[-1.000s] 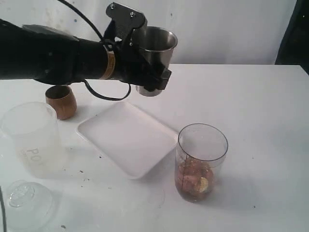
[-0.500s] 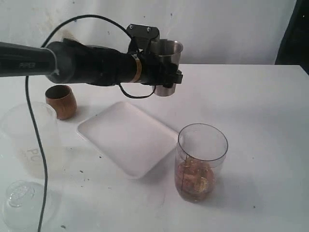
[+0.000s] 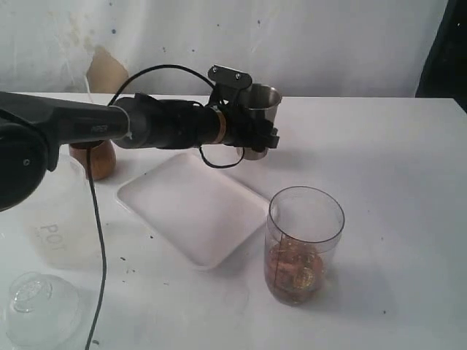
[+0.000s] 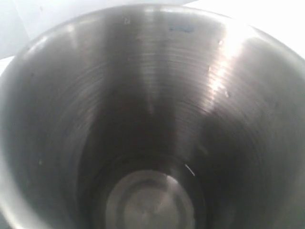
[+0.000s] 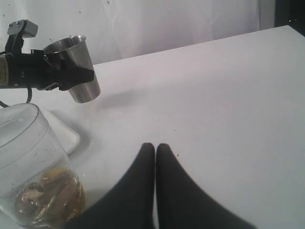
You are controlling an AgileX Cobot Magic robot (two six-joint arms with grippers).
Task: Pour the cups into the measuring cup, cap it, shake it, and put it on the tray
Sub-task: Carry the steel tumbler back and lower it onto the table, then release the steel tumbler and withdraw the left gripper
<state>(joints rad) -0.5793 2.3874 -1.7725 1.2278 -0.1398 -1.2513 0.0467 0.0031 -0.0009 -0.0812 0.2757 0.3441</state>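
Tumbler (image 3: 264, 100) stands upright in the left gripper (image 3: 252, 136), whose jaws pinch its lower wall, just past the tray's (image 3: 182, 211) far edge. I cannot tell whether its base touches the table (image 3: 394, 168). The left wrist view shows only bare steel inside it. The measuring cup (image 3: 305, 219) stands open-topped just beside the tray's right corner, with brownish contents at its bottom. The wooden cup (image 3: 97, 159) is partly hidden behind the left arm. The right gripper (image 5: 155, 151) hangs near the measuring cup, jaws pressed together.
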